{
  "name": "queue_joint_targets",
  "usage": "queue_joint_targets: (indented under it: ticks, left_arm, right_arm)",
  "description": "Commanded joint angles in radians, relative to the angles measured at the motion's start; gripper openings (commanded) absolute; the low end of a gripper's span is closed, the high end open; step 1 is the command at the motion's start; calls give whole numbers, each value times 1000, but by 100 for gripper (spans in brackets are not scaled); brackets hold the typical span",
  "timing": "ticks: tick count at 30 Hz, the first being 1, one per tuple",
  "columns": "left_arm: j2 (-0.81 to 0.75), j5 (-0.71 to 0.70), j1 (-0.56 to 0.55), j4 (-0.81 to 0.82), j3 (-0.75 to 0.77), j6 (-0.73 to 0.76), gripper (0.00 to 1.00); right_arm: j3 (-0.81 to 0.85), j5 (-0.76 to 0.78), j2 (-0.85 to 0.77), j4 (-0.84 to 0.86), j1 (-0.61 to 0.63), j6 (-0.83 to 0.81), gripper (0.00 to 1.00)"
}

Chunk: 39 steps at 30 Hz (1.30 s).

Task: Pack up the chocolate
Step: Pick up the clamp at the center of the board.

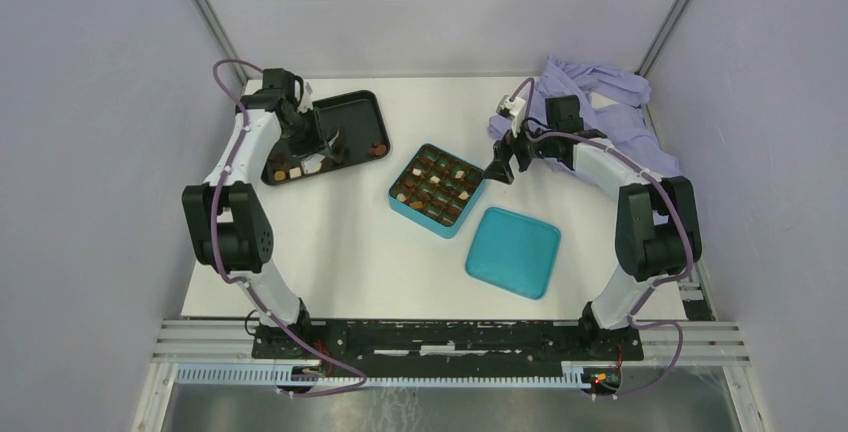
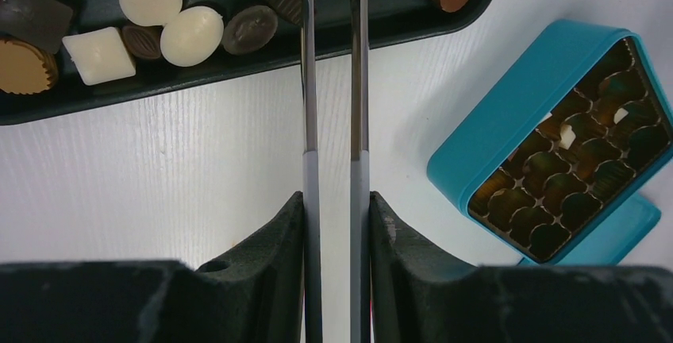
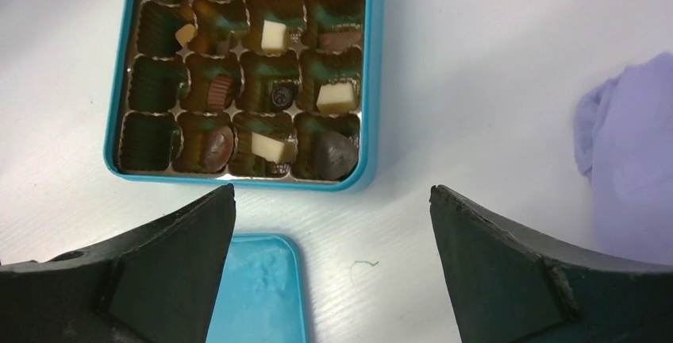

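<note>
A teal box [image 1: 437, 190], its lid [image 1: 513, 251] close by, and a purple cloth [image 1: 600, 87] are laid out. Dark, tan and white chocolates [image 2: 190, 35] are found in a black tray [image 1: 355, 112] and in the box. The left gripper [image 1: 327, 144] is held narrow over the tray, the right gripper [image 3: 333, 224] wide beside the box.

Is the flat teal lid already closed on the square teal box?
No, the flat teal lid lies on the white table beside the open square teal box.
</note>
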Motion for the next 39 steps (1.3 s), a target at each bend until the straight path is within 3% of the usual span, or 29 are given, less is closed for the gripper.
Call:
queue_joint_targets:
  ticks: [1, 5, 10, 18, 29, 34, 39]
  left_arm:
    - [-86, 76, 25, 70, -14, -49, 2]
    - [-121, 111, 31, 99, -44, -67, 2]
    - [-167, 139, 35, 120, -80, -85, 2]
    - [-252, 222, 36, 155, -132, -126, 2]
    - [-346, 387, 35, 202, -214, -178, 2]
    - [-389, 430, 35, 215, -259, -197, 2]
    - [-422, 480, 31, 217, -283, -206, 2]
  right_arm:
    - [79, -125, 26, 7, 12, -55, 98]
    - [131, -131, 60, -14, 36, -94, 98]
    - [249, 23, 122, -125, 113, -135, 97]
    - [328, 318, 189, -116, 200, -76, 79]
    - [381, 418, 293, -142, 217, -99, 66]
    - [385, 410, 315, -140, 225, -111, 54]
    - [384, 418, 324, -125, 236, -126, 31]
